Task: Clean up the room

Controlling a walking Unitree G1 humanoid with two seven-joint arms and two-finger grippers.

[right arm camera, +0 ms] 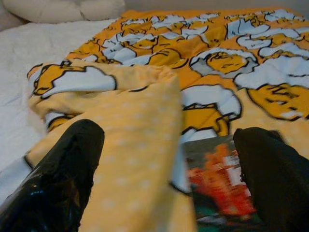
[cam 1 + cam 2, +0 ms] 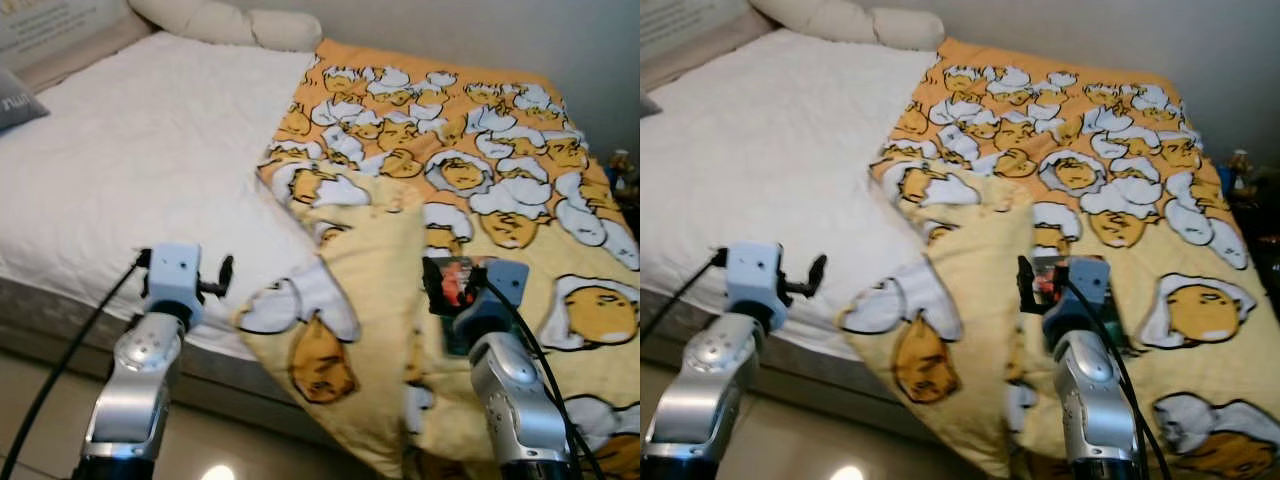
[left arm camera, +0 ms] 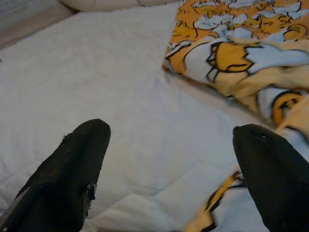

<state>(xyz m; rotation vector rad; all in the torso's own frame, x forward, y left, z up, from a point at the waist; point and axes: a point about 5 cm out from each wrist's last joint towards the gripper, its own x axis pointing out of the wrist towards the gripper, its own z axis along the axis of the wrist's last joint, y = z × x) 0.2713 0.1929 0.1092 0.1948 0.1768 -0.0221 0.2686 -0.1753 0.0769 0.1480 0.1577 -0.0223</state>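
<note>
The yellow blanket (image 2: 470, 200) with its egg cartoon print covers the right half of the bed (image 2: 150, 170), and I see its near corner folded back on itself, pale dotted underside up, draping over the bed's front edge. A book (image 1: 219, 188) with a red and green cover lies on the blanket just beside that fold. My right gripper (image 1: 169, 179) hovers over both, fingers spread wide, one finger above the fold and the other over the book. My left gripper (image 3: 171, 169) hangs open above the bare white sheet, the blanket's edge near one finger. Cream pillows (image 2: 230, 22) sit at the headboard.
</note>
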